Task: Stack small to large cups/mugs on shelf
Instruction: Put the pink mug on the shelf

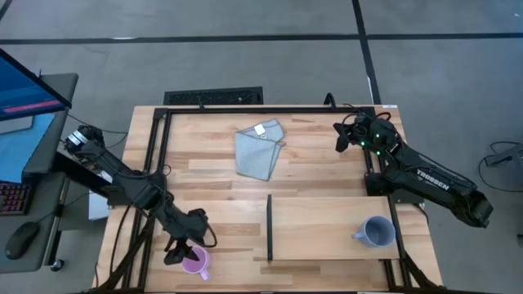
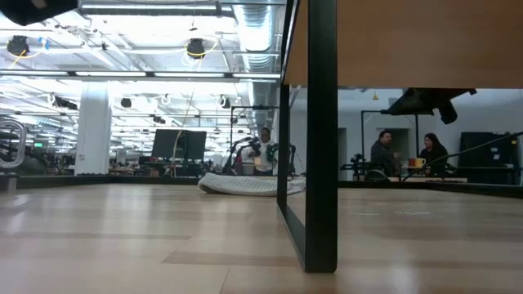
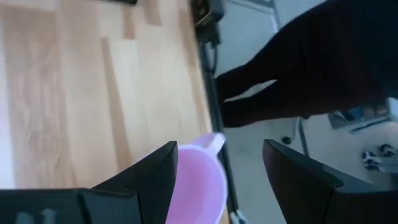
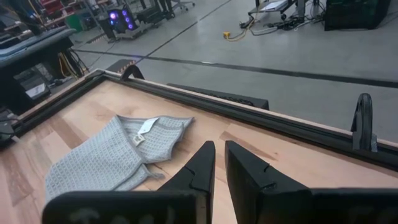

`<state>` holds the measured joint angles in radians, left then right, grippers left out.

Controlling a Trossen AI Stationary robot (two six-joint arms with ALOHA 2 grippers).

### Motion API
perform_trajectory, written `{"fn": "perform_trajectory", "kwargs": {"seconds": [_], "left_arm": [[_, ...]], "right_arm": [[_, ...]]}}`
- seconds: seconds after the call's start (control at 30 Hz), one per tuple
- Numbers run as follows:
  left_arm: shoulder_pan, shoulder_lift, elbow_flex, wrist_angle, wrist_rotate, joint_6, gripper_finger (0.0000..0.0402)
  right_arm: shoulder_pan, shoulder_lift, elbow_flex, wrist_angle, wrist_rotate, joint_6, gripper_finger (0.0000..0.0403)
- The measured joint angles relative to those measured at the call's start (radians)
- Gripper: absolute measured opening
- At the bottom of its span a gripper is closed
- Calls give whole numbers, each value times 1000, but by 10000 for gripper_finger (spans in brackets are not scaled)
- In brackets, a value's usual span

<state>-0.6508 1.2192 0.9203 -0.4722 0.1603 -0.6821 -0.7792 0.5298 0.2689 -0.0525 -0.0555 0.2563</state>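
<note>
My left end effector [image 1: 185,249] is partly open above the pink mug [image 1: 194,261] at the surface's [image 1: 212,175] near edge. The black divider [image 1: 270,227] stands between it and the shelf [image 1: 327,224], where the grey-blue mug [image 1: 377,233] sits. My right end effector [image 4: 217,163], almost closed, waits near the folded cloth [image 1: 259,149].

- Mug [image 1: 195,262]: pink-purple.
- Second mug [image 1: 377,232]: grey-blue.
- Shelf [image 1: 327,220]: light wood, with a black strip [image 1: 270,228].
- Cloth [image 1: 259,149]: pale grey-blue, waffle weave, white tag.
- Table [image 1: 204,155]: blond planks, black frame.
- Arms: dark.

table [image 1: 212,175]: cloth [image 1: 258,150], pink mug [image 1: 195,261], shelf [image 1: 327,237] | shelf: grey-blue mug [image 1: 376,232]
</note>
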Motion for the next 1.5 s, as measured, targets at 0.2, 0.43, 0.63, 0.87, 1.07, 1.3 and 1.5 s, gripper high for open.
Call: {"fn": "perform_trajectory", "kwargs": {"seconds": [0.2, 0.43, 0.63, 0.87, 1.07, 1.3, 1.5], "left_arm": [[2, 0, 0, -91, -76, -3, 228], [2, 0, 0, -106, -151, 1, 228], [2, 0, 0, -120, -130, -42, 228], [-1, 43, 0, -187, -99, -32, 225], [-1, 118, 0, -193, -3, -17, 224], [-1, 193, 0, -160, 20, 27, 224], [-1, 234, 1, -166, 19, 18, 224]], "right_arm": [[0, 0, 0, 0, 0, 8, 59], [0, 0, 0, 0, 0, 8, 59], [0, 0, 0, 0, 0, 8, 59], [0, 0, 0, 0, 0, 8, 59], [0, 0, 0, 1, 0, 7, 59], [0, 0, 0, 1, 0, 7, 59], [0, 0, 0, 0, 0, 7, 59]]}}
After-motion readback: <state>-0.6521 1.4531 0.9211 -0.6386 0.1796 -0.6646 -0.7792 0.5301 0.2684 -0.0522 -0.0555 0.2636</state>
